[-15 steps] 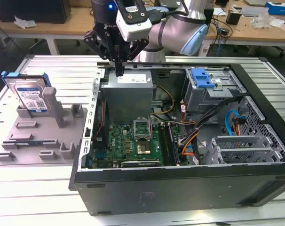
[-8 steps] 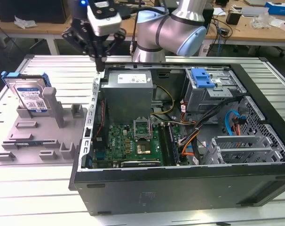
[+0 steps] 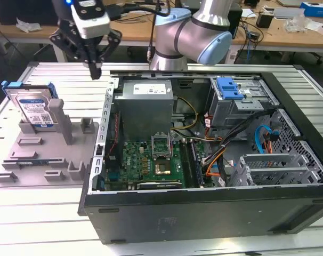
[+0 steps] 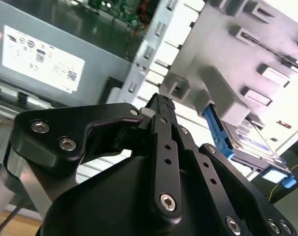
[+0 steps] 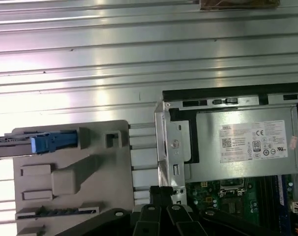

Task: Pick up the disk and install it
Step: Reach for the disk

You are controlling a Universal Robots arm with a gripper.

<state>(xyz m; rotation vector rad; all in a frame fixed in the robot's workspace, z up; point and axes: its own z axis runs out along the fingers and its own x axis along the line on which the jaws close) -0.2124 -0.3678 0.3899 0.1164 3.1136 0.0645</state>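
The disk (image 3: 34, 109) stands upright on its edge in a grey holder (image 3: 44, 154) at the exterior view's left, its white-and-blue label facing the camera and its blue carrier frame around it. My gripper (image 3: 95, 73) hangs above the table between the holder and the open computer case (image 3: 204, 208), shut with nothing in it. It is well above and to the right of the disk, not touching it. In the second wrist view the closed gripper (image 4: 163, 102) points toward the holder (image 4: 223, 93), with the disk (image 4: 252, 140) beyond. In the first wrist view the gripper (image 5: 161, 191) sits between disk (image 5: 45, 142) and case.
Inside the case are a grey power supply (image 3: 145, 101) with a white sticker, a green motherboard (image 3: 151, 160) and a drive bay with a blue latch (image 3: 228, 88). The case's metal wall (image 5: 166, 142) stands close beside the gripper. Wooden desks with clutter run behind.
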